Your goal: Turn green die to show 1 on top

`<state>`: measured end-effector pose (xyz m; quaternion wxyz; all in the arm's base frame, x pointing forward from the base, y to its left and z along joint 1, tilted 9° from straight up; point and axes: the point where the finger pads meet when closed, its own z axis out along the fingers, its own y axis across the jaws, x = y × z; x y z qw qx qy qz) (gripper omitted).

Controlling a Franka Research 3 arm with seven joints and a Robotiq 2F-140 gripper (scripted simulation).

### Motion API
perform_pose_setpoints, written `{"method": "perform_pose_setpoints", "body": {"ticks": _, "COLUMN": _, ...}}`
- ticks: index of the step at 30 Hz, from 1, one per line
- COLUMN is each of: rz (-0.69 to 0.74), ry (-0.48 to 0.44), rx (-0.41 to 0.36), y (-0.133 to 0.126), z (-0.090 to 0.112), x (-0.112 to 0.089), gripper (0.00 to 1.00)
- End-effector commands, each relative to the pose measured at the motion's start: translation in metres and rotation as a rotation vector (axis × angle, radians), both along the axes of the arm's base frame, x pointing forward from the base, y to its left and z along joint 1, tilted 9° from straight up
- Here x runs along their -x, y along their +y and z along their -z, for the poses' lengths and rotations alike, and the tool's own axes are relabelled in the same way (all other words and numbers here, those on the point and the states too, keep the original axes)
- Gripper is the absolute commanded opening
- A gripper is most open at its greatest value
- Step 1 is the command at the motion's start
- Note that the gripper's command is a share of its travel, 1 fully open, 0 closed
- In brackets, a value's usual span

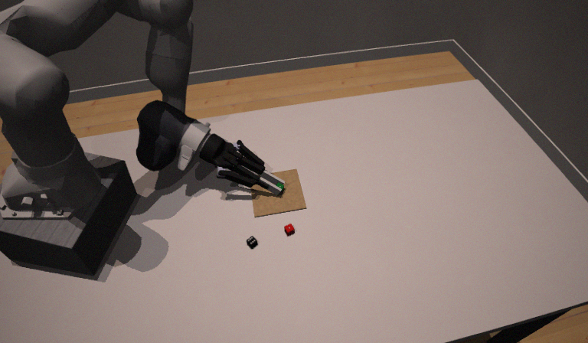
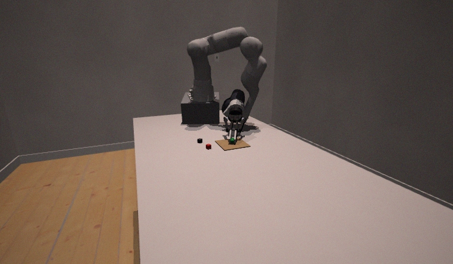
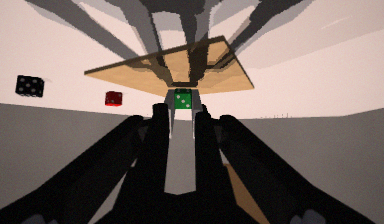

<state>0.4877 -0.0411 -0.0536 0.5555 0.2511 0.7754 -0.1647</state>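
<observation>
— Where's the green die [image 3: 182,99]?
— Pinched between the fingers, low over the mat [image 1: 289,203], tilted, likely mid-turn toward 1

— And beyond the mat?
— Red die [image 1: 289,229] and black die [image 1: 252,242] just off it on the surface [image 1: 412,192], well apart from the pinch

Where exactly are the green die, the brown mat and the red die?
green die [image 3: 183,99]: wrist view, on its dotted face between the fingertips.
brown mat [image 1: 291,200]: top view, on a bare part near its right edge.
red die [image 1: 289,229]: top view, on its top face.
</observation>
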Motion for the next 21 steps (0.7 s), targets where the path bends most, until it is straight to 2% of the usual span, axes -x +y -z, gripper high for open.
{"method": "perform_pose_setpoints", "body": {"ticks": 1, "rz": 0.005, "ry": 0.001, "rx": -0.004, "y": -0.0011, "z": 0.0014, "x": 0.0008, "gripper": 0.09}}
{"method": "perform_pose_setpoints", "body": {"ticks": 19, "rz": 0.005, "ry": 0.001, "rx": -0.004, "y": -0.0011, "z": 0.0014, "x": 0.0008, "gripper": 0.09}}
{"method": "perform_pose_setpoints", "body": {"ticks": 21, "rz": 0.005, "ry": 0.001, "rx": -0.004, "y": -0.0011, "z": 0.0014, "x": 0.0008, "gripper": 0.12}}
